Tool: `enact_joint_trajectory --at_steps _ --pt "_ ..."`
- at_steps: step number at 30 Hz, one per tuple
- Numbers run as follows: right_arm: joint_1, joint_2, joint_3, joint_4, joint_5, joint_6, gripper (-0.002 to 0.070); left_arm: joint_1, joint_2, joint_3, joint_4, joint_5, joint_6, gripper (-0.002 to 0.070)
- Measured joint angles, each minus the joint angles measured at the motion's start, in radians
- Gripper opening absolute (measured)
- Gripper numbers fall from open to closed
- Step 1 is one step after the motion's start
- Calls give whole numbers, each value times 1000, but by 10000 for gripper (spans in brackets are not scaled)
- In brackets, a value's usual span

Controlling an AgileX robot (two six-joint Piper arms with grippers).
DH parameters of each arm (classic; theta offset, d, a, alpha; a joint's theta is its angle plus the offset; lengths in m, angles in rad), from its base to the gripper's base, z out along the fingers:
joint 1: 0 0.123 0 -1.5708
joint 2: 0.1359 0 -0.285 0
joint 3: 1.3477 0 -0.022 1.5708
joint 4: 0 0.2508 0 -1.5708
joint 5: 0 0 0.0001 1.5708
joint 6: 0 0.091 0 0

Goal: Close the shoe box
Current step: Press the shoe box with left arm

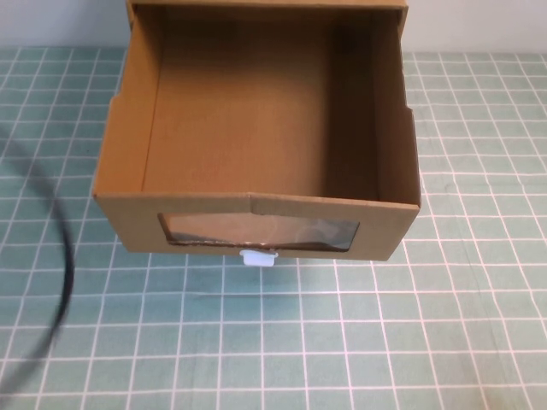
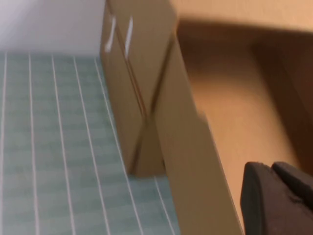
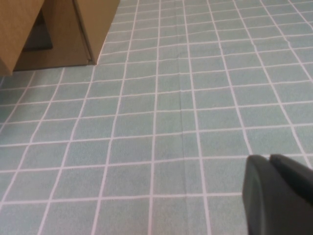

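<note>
green grid table (image 1: 444, 325), shoe box (image 1: 256, 128), cable (image 1: 60, 282)

the shoe box (image 1: 256, 128) sits toward the back middle of the table (image 1: 385, 342), drawer pulled out toward the robot. the window (image 1: 256, 231) is in its front wall, pull tab (image 1: 260, 258) just under it. a cable (image 1: 64, 282) curves across the table's left side. left gripper (image 2: 276, 198) hangs over the drawer's inside by its side wall; right gripper (image 3: 276, 193) is over bare table, well apart from the box.

We saw only a dark corner of each gripper, left gripper (image 2: 281, 198) and right gripper (image 3: 279, 193), edge-cropped; the shoe box (image 1: 256, 137) top was cut off; a blurred cable (image 1: 64, 256).
</note>
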Motion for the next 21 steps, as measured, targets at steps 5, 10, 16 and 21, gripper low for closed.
enact_joint_trajectory --at_steps 5,10,16,21 --pt "0 0 0 0 0 0 -11 0 341 -315 -62 40 163 -5" --pt "0 0 0 0 0 0 -11 -17 678 -649 -148 132 278 -5" --pt "0 0 0 0 0 0 -12 -94 1008 -977 -164 162 314 -5" --pt "0 0 0 0 0 0 -12 -140 1201 -1209 -153 236 284 -5"
